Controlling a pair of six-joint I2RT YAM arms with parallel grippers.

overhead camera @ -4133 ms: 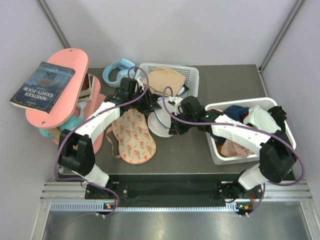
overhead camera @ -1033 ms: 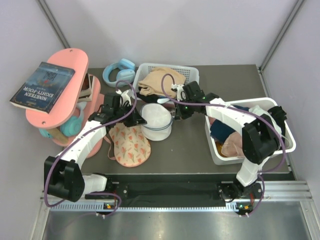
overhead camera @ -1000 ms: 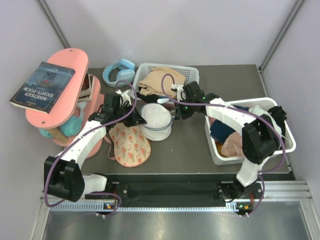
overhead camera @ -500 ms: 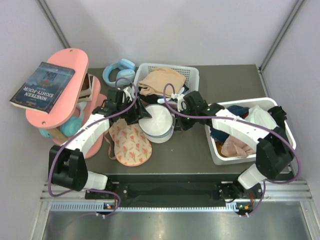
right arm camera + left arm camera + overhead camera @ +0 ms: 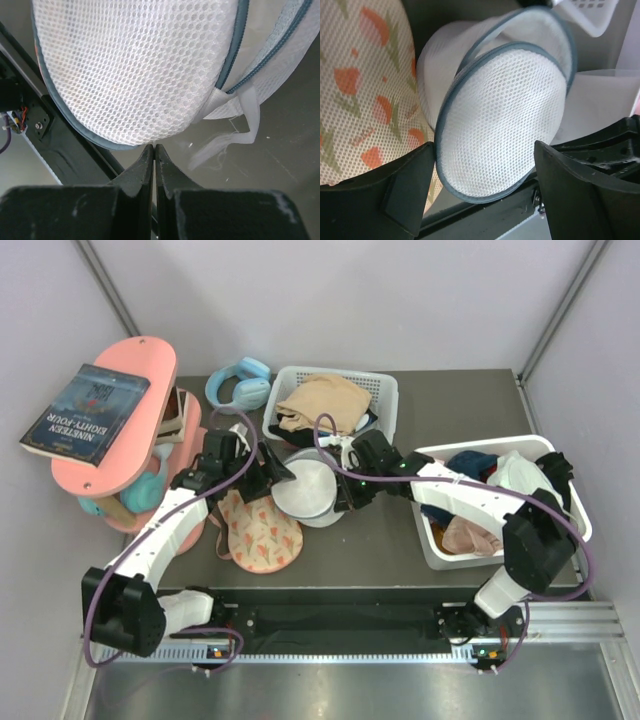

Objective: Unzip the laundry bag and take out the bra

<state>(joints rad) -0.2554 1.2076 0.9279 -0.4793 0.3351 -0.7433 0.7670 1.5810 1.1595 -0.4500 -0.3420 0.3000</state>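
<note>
The left tool [image 5: 484, 165] gapes wide, the laundry bag [image 5: 305, 490] between its fingers. The right tool [image 5: 153, 150] is pinched shut at the bag's rim. A tulip-print cloth lies on the worktop at the bag's 7 o'clock, and the light bag could roll or drag onto it.

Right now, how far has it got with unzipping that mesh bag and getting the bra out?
Partway, it seems. Done: the laundry bag is unzipped, its flap hanging open. In hand: the left gripper stands open around the bag; the right gripper is shut at its rim. Left: getting the bra out.
</note>
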